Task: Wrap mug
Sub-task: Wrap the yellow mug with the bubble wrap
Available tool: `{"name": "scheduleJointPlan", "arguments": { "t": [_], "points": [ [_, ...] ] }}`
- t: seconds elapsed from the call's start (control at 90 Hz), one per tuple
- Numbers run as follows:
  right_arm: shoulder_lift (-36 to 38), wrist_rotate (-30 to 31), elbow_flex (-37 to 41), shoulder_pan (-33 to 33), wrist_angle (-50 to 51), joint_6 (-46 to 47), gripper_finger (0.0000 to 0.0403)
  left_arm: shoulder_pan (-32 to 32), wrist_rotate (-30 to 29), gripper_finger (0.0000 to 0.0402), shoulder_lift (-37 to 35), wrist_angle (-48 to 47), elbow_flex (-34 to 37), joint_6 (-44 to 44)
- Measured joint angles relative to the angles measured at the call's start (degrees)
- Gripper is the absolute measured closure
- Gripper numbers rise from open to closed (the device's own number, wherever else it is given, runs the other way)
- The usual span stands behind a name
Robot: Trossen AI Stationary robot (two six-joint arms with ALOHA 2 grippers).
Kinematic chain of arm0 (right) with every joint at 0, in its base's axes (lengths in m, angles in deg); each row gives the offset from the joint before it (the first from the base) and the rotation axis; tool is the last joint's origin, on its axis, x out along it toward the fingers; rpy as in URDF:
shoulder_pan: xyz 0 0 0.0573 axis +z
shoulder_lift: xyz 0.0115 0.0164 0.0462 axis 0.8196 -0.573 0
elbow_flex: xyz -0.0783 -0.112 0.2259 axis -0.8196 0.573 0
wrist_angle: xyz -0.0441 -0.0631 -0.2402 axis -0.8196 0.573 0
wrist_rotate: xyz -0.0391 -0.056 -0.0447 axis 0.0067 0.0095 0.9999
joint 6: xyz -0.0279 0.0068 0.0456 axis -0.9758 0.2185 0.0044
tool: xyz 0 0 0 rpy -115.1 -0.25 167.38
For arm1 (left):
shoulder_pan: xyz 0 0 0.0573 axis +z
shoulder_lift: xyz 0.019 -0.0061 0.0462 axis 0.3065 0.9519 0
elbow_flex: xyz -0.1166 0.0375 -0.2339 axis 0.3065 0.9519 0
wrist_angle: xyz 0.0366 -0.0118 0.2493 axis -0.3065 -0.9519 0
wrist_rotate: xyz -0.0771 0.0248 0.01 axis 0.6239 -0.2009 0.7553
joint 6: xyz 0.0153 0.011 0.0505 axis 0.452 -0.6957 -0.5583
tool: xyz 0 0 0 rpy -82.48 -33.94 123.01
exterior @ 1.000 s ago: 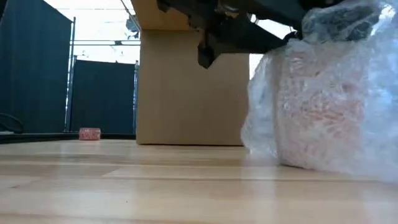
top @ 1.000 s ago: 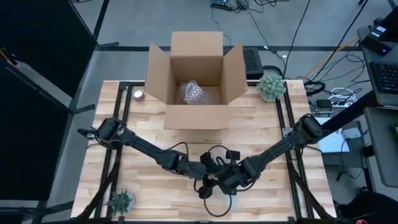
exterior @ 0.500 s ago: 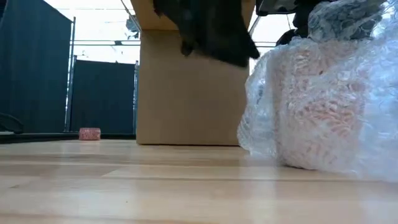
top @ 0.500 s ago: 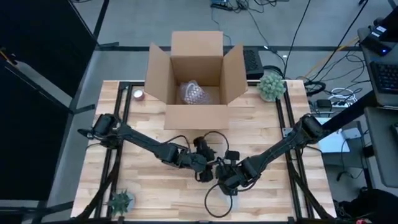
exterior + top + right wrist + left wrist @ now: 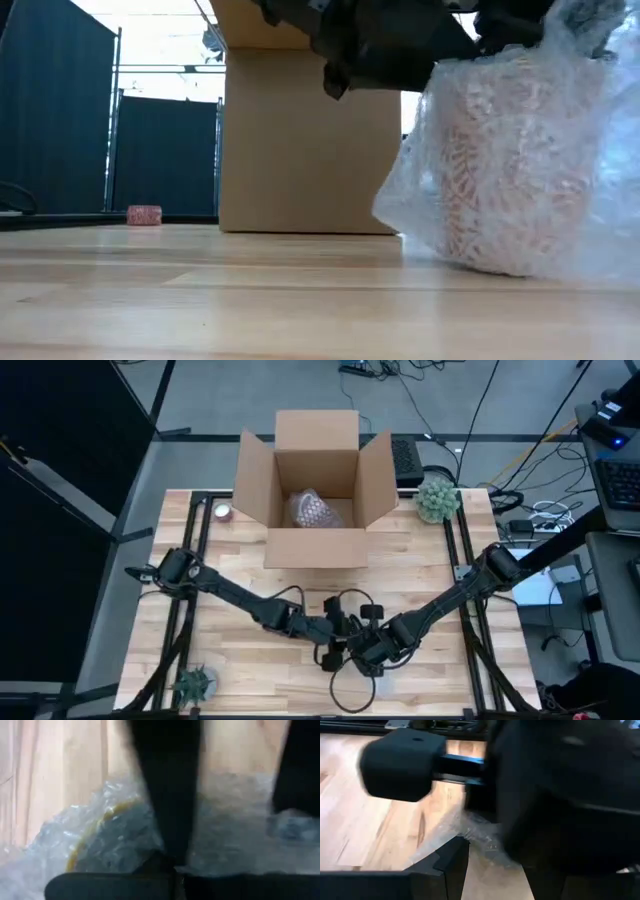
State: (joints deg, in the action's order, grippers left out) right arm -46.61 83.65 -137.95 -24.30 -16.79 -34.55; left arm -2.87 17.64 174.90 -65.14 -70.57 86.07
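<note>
High view, both dark arms converge low at six o'clock, left gripper (image 5: 331, 647) and right gripper (image 5: 366, 656) finger states can't tell, orange mug swathed in clear bubble wrap (image 5: 510, 170) standing upright on pale wooden table (image 5: 200, 300).

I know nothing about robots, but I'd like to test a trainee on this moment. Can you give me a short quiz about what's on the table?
1. True or false: the cardboard box at the table's far edge stands open.
2. What covers the mug near the two grippers?
A. bubble wrap
B. newspaper
C. a cloth
3. Fill in: inside the box lies a bundle wrapped in ____.

Key
1. True; its flaps are spread out.
2. A; clear bubble wrap surrounds the mug, with the left gripper and right gripper close together over it.
3. Bubble wrap.
</note>
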Motion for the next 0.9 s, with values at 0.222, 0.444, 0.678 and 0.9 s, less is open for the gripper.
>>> {"name": "scheduleJointPlan", "arguments": {
  "t": [0.222, 0.444, 0.678, 0.9],
  "points": [
    [3.4, -1.5, 0.0, 0.2, 1.6, -0.2, 0.0403, 0.4, -0.3, 0.0242, 3.0, 1.6, 0.0, 1.7],
    [8.7, -0.9, -0.3, 0.8, 4.9, -0.4, 0.0403, 0.3, -0.5, 0.0242, 3.1, 1.8, 0.0, 1.5],
    [12.9, 1.2, -0.2, 0.8, 6.4, -0.3, 0.0403, 0.3, -0.5, 0.0242, 3.2, 2.3, 0.1, 1.6],
    [9.9, 4.4, -0.2, 0.3, 2.3, -0.1, 0.0403, 0.3, -0.5, 0.0242, 3.2, 2.3, 0.1, 1.7]
  ]
}}
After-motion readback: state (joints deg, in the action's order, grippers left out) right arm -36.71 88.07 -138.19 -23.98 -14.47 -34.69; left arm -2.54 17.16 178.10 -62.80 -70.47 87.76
